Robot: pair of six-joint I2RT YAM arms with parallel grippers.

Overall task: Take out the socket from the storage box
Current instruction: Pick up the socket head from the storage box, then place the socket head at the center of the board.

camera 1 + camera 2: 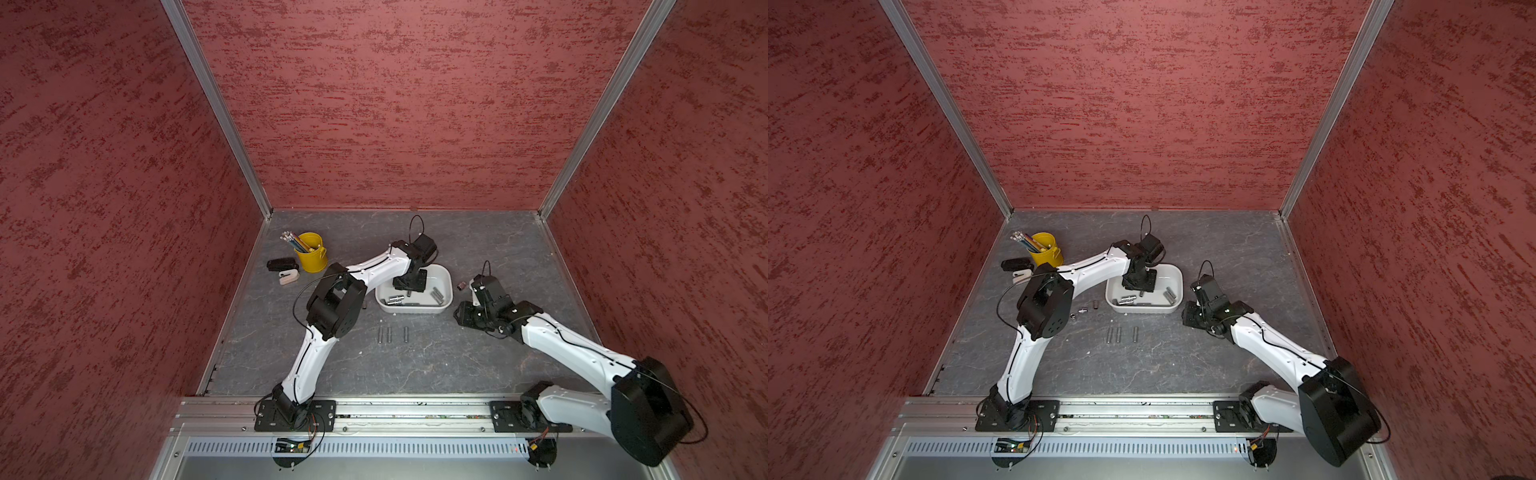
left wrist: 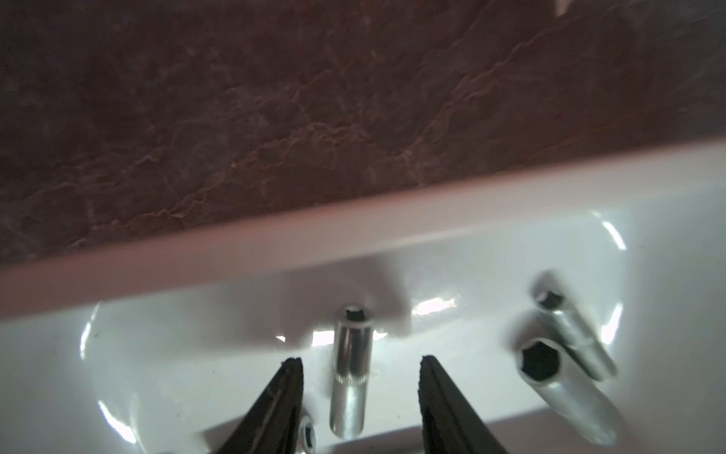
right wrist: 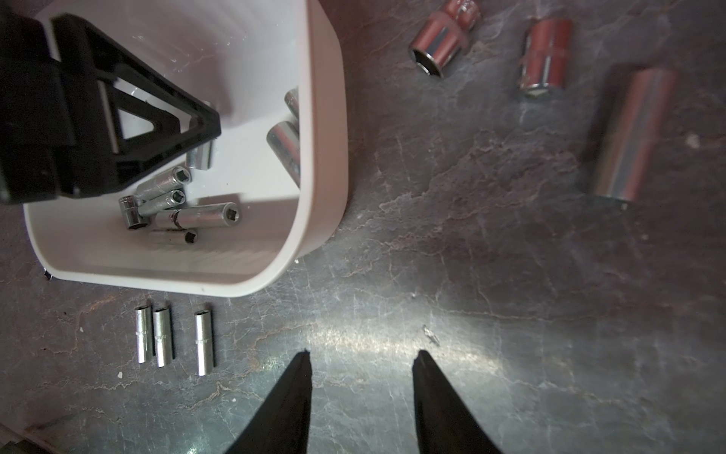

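Top views: in both, the white storage box (image 1: 450, 291) sits on the grey table (image 1: 478, 365), near the frame's middle. The left gripper (image 1: 409, 287) points down into the box's upper-left part. Loose sockets lie in the box below it and at the box's right end. Three slim sockets (image 1: 392, 334) lie in a row on the table below the box. The right gripper (image 1: 458, 312) is over the table just right of the box. A yellow cup (image 1: 311, 254) of pencils stands at the upper left of the table. In a top view, small sockets (image 1: 1090, 307) lie on the table left of the box.

Left wrist view: the left gripper (image 2: 360, 358) has its jaws apart. One slim socket (image 2: 347, 377) lies on the box floor between them. A gap shows on each side, so nothing is gripped. Two more sockets (image 2: 561, 361) lie beside it, near the box wall (image 2: 353, 224).

Right wrist view: the right gripper (image 3: 363, 351) has its jaws apart over bare table and holds nothing. The storage box (image 3: 326, 157) holds a cluster of sockets (image 3: 176, 204) near the left gripper's finger (image 3: 157, 118). Three larger sockets (image 3: 546, 55) lie on the table outside the box.
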